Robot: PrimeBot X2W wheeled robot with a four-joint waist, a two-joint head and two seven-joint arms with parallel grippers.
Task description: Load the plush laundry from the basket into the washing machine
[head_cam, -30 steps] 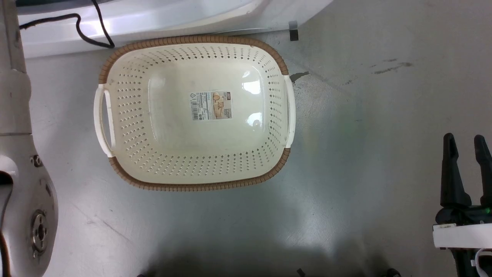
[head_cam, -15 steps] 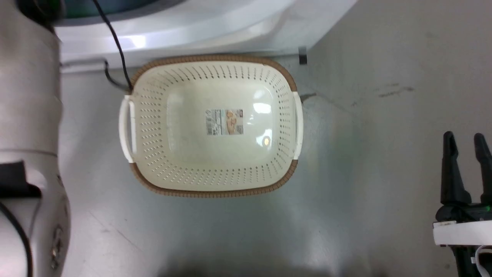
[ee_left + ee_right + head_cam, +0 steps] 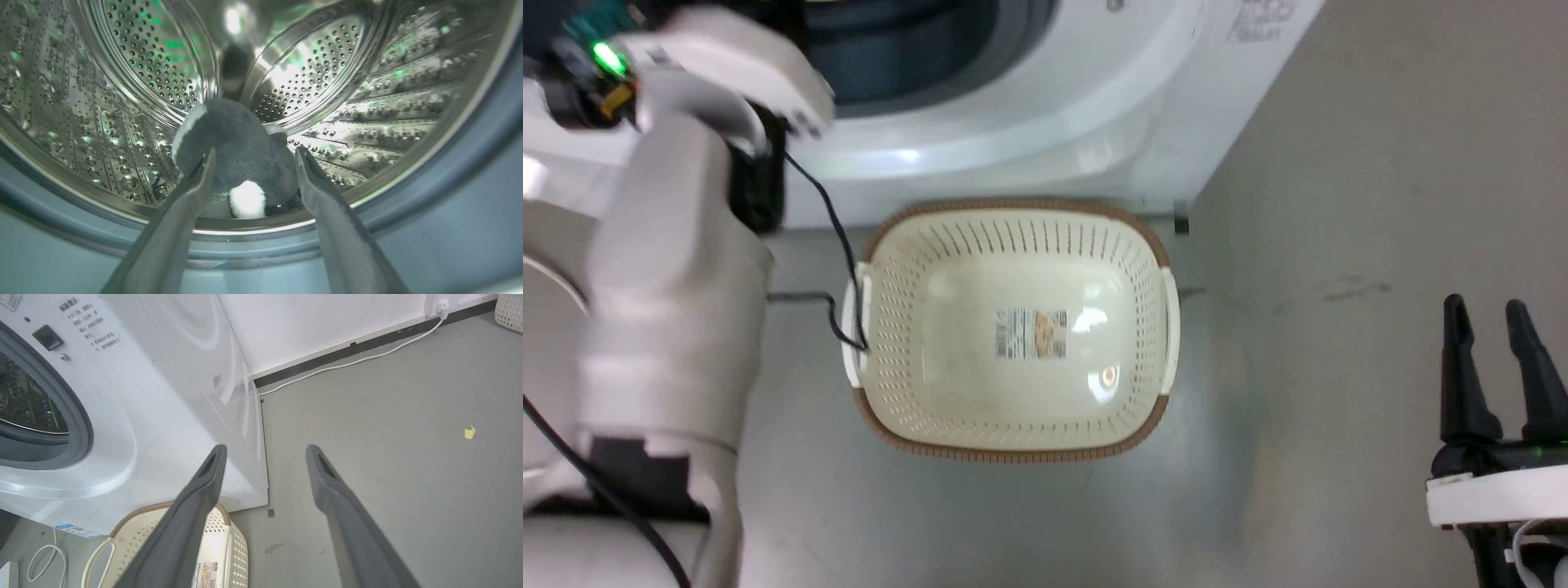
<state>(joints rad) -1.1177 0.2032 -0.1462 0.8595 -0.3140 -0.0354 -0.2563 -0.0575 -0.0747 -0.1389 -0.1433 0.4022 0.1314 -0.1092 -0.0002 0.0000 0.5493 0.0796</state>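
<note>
Left pincer has just spread wide, leaving the plush laundry inside the washing machine; right pincer gapes empty; basket emptied.

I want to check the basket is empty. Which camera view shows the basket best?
The head view: the whole basket from above, holding just its label sticker. The right wrist view catches one corner behind the right gripper. The left wrist view faces the drum.

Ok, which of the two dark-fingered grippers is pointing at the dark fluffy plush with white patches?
The left gripper: its open fingers point into the shiny perforated steel drum where the plush lies. The right gripper points at grey floor.
</note>
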